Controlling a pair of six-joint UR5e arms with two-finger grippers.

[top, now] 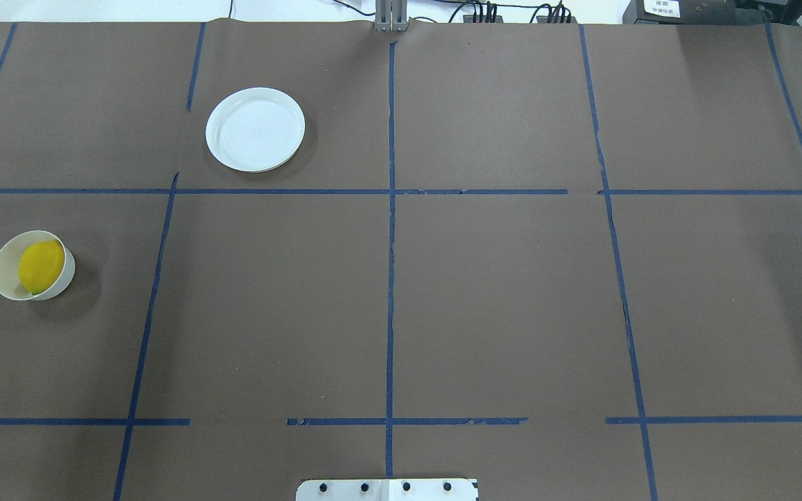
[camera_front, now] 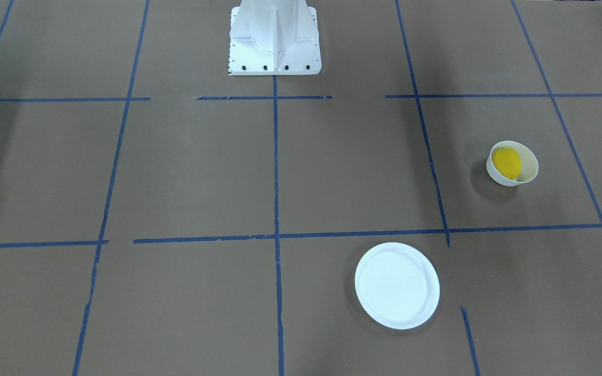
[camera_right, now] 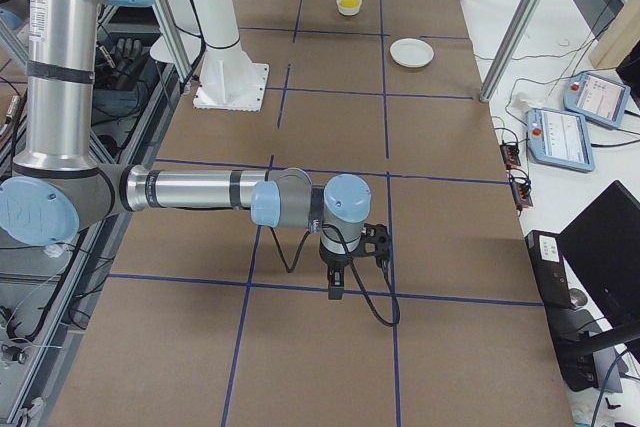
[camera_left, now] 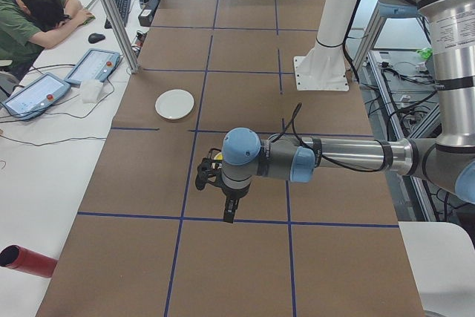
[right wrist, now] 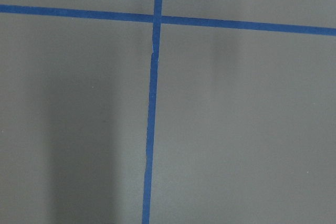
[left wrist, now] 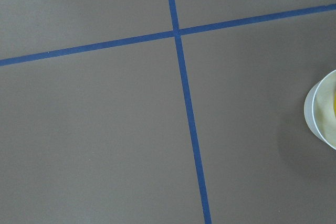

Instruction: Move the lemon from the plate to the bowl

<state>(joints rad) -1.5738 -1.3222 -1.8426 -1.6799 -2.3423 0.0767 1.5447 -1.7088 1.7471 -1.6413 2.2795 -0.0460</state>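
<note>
Two dishes sit on the brown table (top: 498, 306). Overhead, far left: the bowl (top: 5, 268), with the lemon (top: 41, 266) lying inside it. Further right, toward the far edge: the plate (top: 255, 129), flat, well apart from the bowl. The left gripper (camera_left: 229, 217) hangs over the table near the bowl; the right gripper (camera_right: 335, 290) hangs over the table's opposite end. Both show in side views only, so jaw spread cannot be told.

brown paper covers the table (top: 512, 299), crossed by blue tape lines (top: 390, 278). a white side desk (camera_left: 33, 191) holds what look like two tablets (camera_left: 93, 66), and a person (camera_left: 30, 16) slumps over it.
</note>
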